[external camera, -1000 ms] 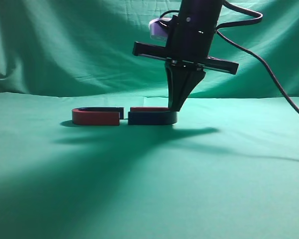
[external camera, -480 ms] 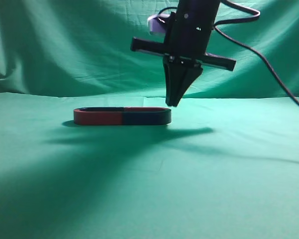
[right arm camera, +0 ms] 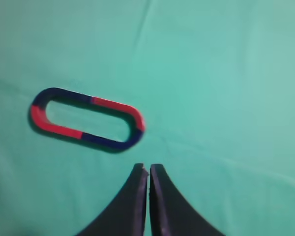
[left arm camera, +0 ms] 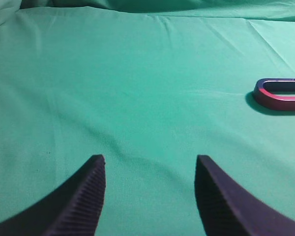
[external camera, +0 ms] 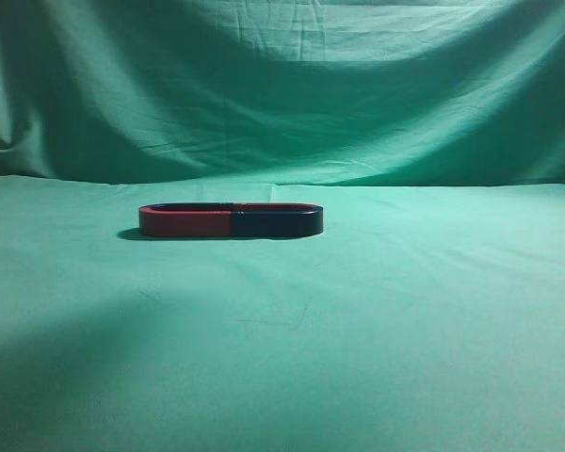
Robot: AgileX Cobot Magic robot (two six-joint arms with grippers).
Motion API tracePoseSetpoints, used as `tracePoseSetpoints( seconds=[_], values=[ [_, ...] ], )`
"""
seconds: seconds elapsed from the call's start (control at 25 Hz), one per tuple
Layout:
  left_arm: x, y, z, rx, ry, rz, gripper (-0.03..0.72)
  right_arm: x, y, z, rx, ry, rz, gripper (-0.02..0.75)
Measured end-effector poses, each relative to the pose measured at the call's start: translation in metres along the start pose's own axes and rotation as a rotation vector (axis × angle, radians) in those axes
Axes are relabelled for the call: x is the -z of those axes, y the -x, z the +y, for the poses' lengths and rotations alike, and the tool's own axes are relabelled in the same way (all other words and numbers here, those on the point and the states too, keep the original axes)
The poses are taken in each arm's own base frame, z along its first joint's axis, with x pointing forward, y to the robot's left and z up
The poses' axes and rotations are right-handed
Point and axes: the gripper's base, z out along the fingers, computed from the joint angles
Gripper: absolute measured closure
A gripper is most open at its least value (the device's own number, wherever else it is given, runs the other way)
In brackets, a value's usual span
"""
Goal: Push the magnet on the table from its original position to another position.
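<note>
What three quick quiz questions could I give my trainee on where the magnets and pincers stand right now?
1. True or false: the two horseshoe magnets sit joined end to end as one closed oval on the green cloth.
2. Which pincer is shut? A) left pincer B) right pincer
3. Fill in: in the right wrist view, each pole end of one magnet meets the ____ colour on the other.

Key: 1 true. 2 B; its fingers are pressed together, clear of the magnets, while the left pincer's fingers stand wide apart with nothing between them. 3 opposite; red butts against blue at both joints.
</note>
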Motion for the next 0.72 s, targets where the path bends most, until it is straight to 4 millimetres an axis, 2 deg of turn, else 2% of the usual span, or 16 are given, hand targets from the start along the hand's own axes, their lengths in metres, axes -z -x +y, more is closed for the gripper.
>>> tracePoseSetpoints(
  seconds=[0.16, 0.28, 0.44, 0.48, 0.52, 0.64, 0.72],
  values=[
    [0.0, 0.0, 0.0, 0.0, 0.0, 0.0, 0.316, 0.046, -0.02, -0.008, -0.007, -0.057, -0.045, 0.738],
    [0.0, 0.0, 0.0, 0.0, 0.0, 0.0, 0.316, 0.068, -0.045, -0.013, -0.022, -0.071, -0.063, 0.738],
    [0.0, 0.0, 0.0, 0.0, 0.0, 0.0, 0.316, 0.091, -0.081, -0.02, -0.042, -0.07, -0.107, 0.738],
    [0.0, 0.0, 0.0, 0.0, 0.0, 0.0, 0.316, 0.093, -0.09, -0.021, -0.046, -0.069, -0.111, 0.738],
    [0.0, 0.0, 0.0, 0.0, 0.0, 0.0, 0.316, 0.093, -0.09, -0.021, -0.046, -0.069, -0.111, 0.738],
    [0.0, 0.0, 0.0, 0.0, 0.0, 0.0, 0.316, 0.107, -0.117, -0.026, -0.052, -0.061, -0.153, 0.738],
    [0.0, 0.0, 0.0, 0.0, 0.0, 0.0, 0.316, 0.109, -0.133, -0.028, -0.052, -0.056, -0.173, 0.738]
  ],
)
